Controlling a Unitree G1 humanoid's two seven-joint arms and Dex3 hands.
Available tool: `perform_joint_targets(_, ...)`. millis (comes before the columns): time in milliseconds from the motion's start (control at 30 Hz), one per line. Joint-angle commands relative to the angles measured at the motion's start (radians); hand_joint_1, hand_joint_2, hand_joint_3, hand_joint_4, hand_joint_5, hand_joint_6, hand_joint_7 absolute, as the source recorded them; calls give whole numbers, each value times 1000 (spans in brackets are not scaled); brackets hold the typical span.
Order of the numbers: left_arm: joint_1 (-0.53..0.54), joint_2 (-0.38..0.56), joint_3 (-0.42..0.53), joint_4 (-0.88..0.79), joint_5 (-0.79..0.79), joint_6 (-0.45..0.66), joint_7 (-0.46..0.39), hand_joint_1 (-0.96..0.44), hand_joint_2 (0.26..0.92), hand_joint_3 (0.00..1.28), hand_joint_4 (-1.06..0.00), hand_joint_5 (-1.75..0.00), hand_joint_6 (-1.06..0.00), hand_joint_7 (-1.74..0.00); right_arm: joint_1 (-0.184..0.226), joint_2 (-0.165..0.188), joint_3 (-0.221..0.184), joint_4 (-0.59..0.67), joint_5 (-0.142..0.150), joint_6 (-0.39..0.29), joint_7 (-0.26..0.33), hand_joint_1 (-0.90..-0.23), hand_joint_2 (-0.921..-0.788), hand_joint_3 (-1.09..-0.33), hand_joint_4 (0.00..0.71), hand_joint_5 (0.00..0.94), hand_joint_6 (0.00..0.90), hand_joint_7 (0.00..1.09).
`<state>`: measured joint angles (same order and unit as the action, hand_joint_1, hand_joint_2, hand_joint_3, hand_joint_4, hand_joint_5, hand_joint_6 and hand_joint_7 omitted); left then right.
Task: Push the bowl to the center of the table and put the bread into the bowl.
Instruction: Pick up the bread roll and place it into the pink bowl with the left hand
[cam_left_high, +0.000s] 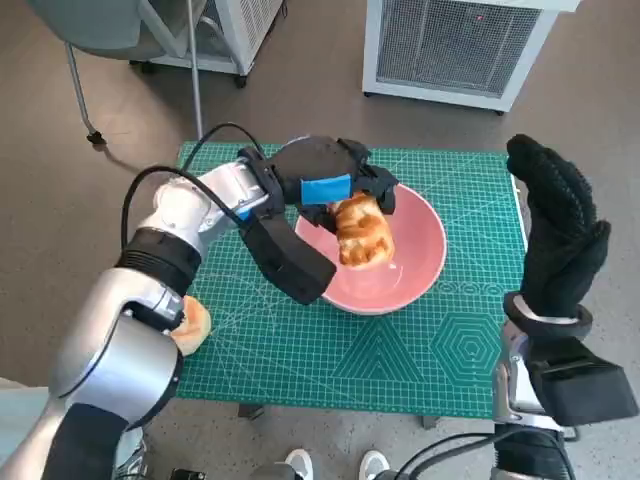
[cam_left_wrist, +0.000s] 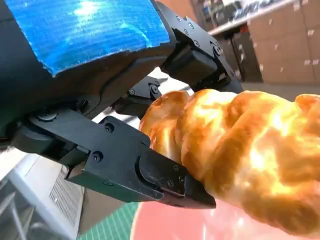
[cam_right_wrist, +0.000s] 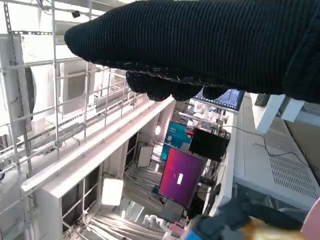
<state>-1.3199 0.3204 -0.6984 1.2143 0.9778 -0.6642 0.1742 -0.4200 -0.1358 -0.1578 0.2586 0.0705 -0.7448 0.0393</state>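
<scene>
My left hand (cam_left_high: 335, 185) pinches the bread (cam_left_high: 361, 230), hanging just under its fingers | pink bowl (cam_left_high: 420, 270) directly beneath | right hand (cam_left_high: 560, 235) spread, raised well aside | risk: I judge a tilted release could bounce bread off the rim.

Left arm comes up from the lower left and bends across toward the middle, with the left robot hand (cam_left_high: 335, 190) turned blue-taped back up. Its black fingers (cam_left_wrist: 150, 175) are clamped around the bread (cam_left_high: 362, 230), which hangs just under them. Right robot hand (cam_left_high: 556, 225) is off on its own, gloved, raised upright with fingers stretched out and nothing in it.
</scene>
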Motion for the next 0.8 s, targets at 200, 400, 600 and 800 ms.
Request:
perform_joint_targets(200, 33, 5, 46, -11, -106, 36, -199, -73, 869, 36, -264, -69, -351, -221, 21, 0, -3, -1, -13, 18, -8, -517, -921, -774, 307, 0, -1, 638)
perform_joint_targets(400, 59, 51, 99, -69, -190, 13, -320, -85, 866, 17, -238, -10, -355, -144, 15, 2, 0, 4, -17, 18, -10, -517, -921, -773, 309, 1, -1, 636)
perform_joint_targets(600, 118, 157, 159, -212, -270, -38, -420, -67, 863, 9, -164, -1, -301, -88, 7, 3, 1, 20, -11, 17, -7, -518, -921, -773, 309, 1, -1, 635)
perform_joint_targets(800, 222, 310, 256, -404, -389, -100, -528, -90, 850, 2, -123, 0, -253, -54, 11, 9, 10, 9, -11, 22, -7, -511, -921, -776, 309, 1, -1, 635)
